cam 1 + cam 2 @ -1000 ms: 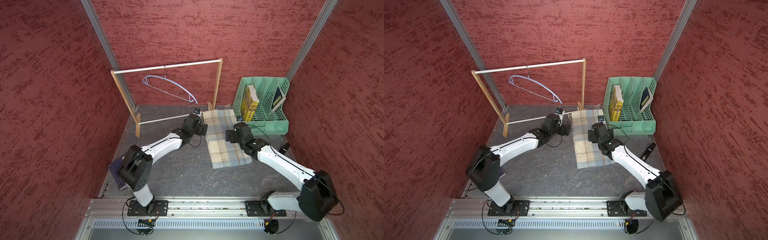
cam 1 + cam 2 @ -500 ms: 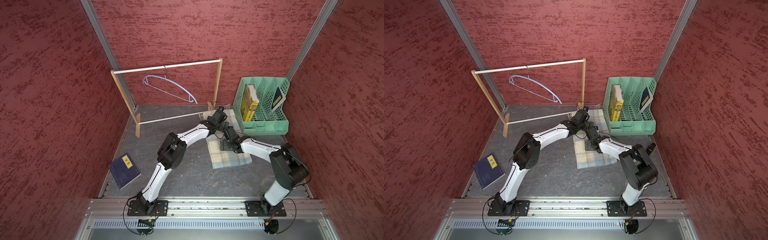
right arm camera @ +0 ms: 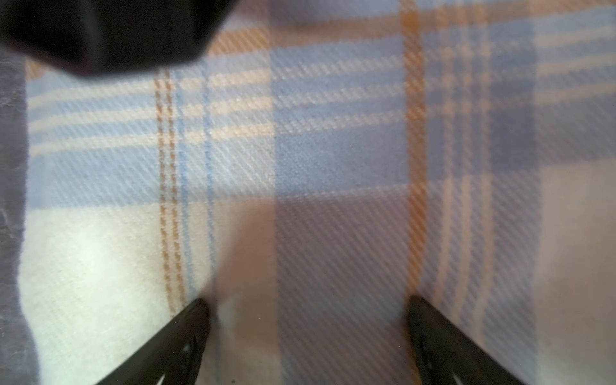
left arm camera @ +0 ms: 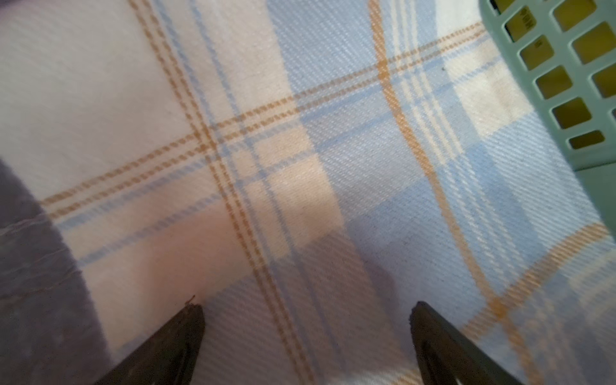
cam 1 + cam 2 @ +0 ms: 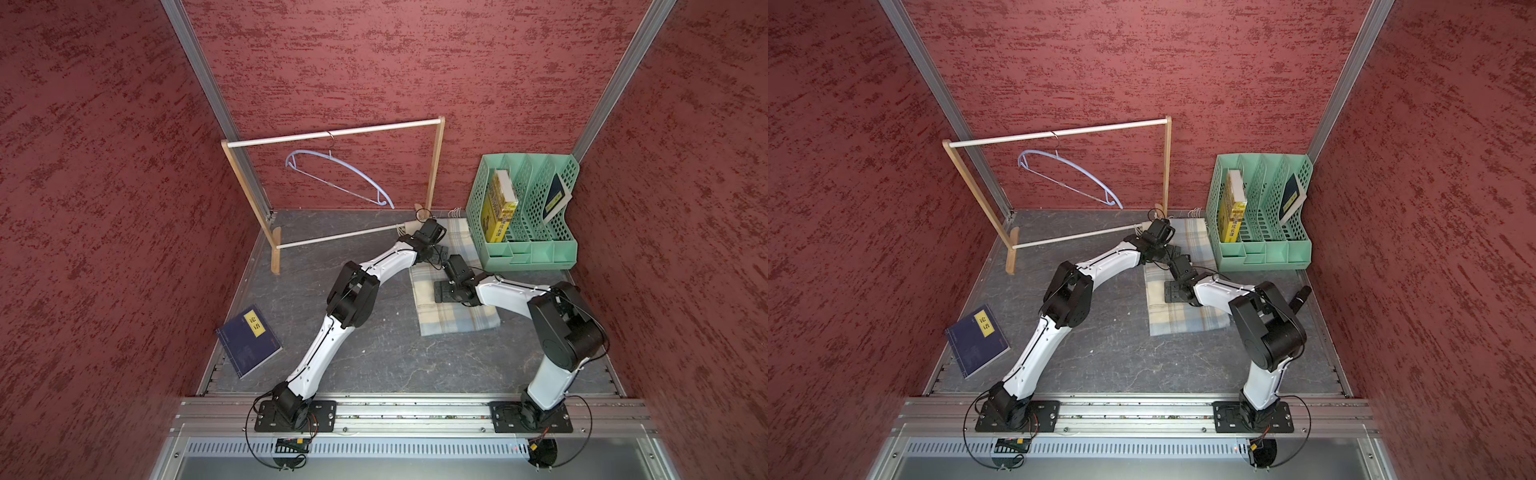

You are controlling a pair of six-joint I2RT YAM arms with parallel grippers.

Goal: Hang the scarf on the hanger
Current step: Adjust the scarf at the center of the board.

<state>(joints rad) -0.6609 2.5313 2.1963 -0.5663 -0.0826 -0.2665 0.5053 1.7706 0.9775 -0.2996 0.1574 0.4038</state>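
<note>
Both arms have swung forward over the scarf (image 5: 457, 316), lying flat on the worktop (image 5: 374, 353) well apart from the hanger (image 5: 365, 175), and with left fingers (image 4: 173, 340) and right fingers (image 3: 180, 333) spread wide and empty above the cloth, the grasp step seems at hand: next, lower and pinch.

The yellow label (image 5: 255, 325) on the thin dark-blue book (image 5: 245, 349) reads "论语"; print on the thick yellow book (image 5: 502, 208) in the green plastic rack (image 5: 536, 254) is illegible.
</note>
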